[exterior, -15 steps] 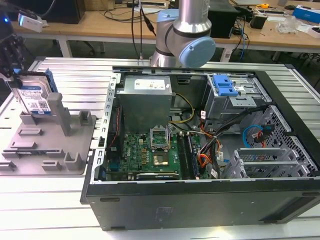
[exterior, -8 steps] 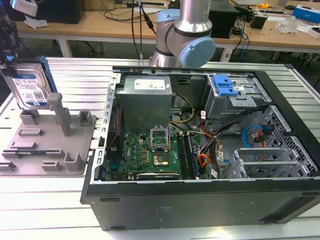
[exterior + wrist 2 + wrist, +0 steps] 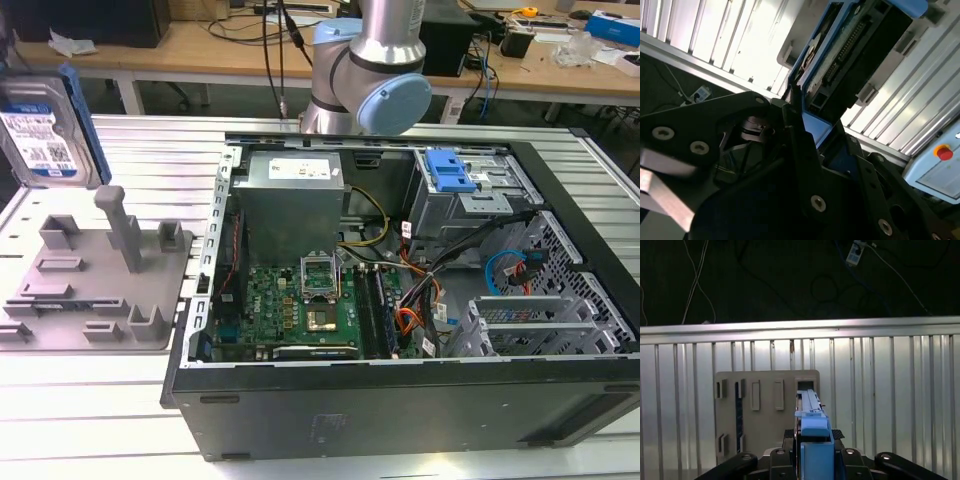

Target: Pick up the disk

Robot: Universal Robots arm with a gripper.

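- Between the black fingers of the tool (image 3: 814, 434), in the first wrist view, sits one disk (image 3: 810, 405), seen edge-on with its blue rail toward the camera; the tool is clenched on it
- Close up in the second wrist view, the same disk (image 3: 855, 50) shows its underside and a row of connector pins, with a blue rail along one side; one black finger (image 3: 796, 102) lies against that rail
- In the exterior view the disk (image 3: 40, 130) stands upright in the air at the exterior view's left edge, lifted clear of the holder; it carries one white-and-blue label with barcodes, the print too small to tell
- Under it lies one grey plastic slotted holder (image 3: 100, 290), flat on the ribbed metal surface (image 3: 120, 420); one tall post and several low blocks rise from it; the first wrist view shows it (image 3: 765, 405) past the disk, partly hidden by the rail
- Beside the holder, toward the exterior view's right, lies one open computer case (image 3: 400, 410); inside are one green motherboard (image 3: 290, 300), one grey power supply (image 3: 295, 200) with a white label, and one blue drive caddy (image 3: 447, 170); loose cables cross the middle
- Behind the case rises the one arm (image 3: 370, 70), silver with pale blue caps
- Farthest off stand wooden benches (image 3: 200, 45) with cables and clutter
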